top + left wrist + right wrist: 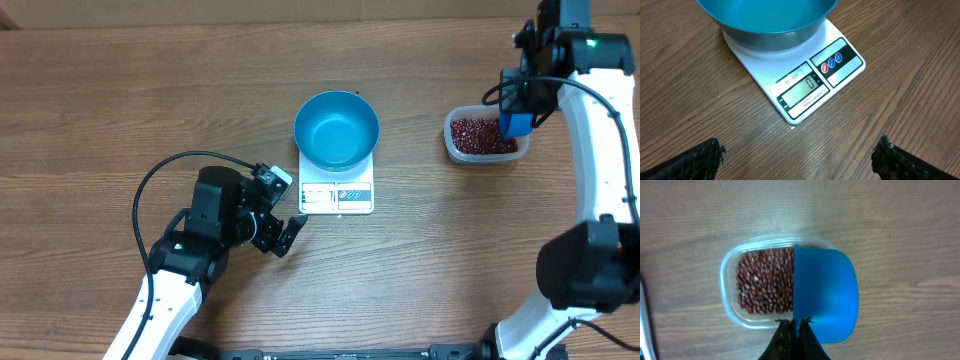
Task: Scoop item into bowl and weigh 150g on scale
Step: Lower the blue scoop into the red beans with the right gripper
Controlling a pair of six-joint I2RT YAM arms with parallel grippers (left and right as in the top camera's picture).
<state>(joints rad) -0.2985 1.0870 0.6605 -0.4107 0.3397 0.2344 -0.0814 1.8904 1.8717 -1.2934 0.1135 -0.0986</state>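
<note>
Right claw [521, 98] is clenched on the scoop [516, 124] in the overhead view and holds it over the right end of the tub [450, 142], where the beans [478, 135] lie in a heap. Whether the scoop touches the beans cannot be told from above. Left claw [285, 206] is released, jaws wide, hovering just left of the scale [337, 197] and holding nothing. On the scale sits the bowl [336, 132], wider than the platform and bare inside, with no beans on its blue floor. From the left wrist, the two dark fingertips [707, 155] stand far apart at the bottom corners with only tabletop between them; the scale is switched on and its display appears to read zero, with the bowl standing on the platform behind it. From the right wrist, the jaws are pinched together on the scoop's near edge, and the scoop's smooth blue body covers the right part of the tub, beans showing to its left. No beans can be seen in the scoop, and its inside cannot be made out from this side. By my reading, the setup is finished: bowl placed, scale on and seemingly zeroed, scoop in hand at the beans. All of the scooping, tipping into the bowl and bringing the reading up to target is left.
</note>
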